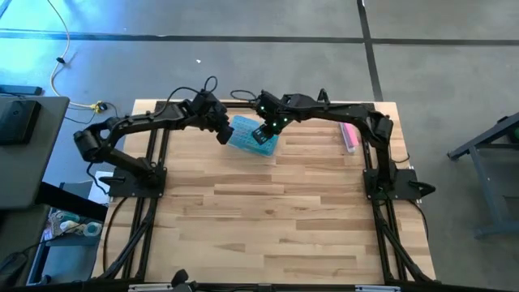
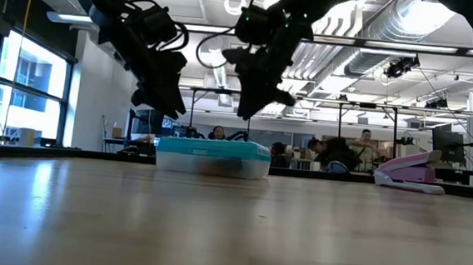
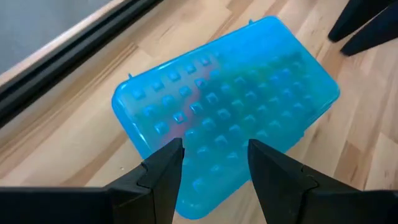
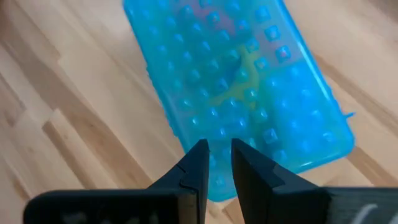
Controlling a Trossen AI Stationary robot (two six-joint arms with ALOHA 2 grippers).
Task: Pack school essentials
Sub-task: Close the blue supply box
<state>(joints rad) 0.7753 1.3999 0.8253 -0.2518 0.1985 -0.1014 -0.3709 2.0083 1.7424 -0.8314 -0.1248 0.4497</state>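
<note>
Look at your far edge: a pink stapler point(image 1: 349, 136) sits by the right arm's base, well apart from the action, and nothing lies between it and the box. People sit at desks in the room beyond, seen only from table height.

Your blue box point(image 1: 252, 136) lies flat on the table point(image 1: 276, 219) near the far edge, lid closed, turned at an angle. It's translucent with a grid of raised studs on the lid, and blurred reds, greens and yellows show through; you can't tell the items apart inside.

Your left gripper point(image 3: 211, 163) hangs above one end of the box, fingers spread moderately, holding nothing. Your right gripper point(image 4: 217, 157) hovers over the other end, fingers narrowed to a slim gap, also empty.

From above, the two grippers crowd over the box; from table level you see both clearly lifted off the lid point(image 2: 214, 147), with air beneath them.
</note>
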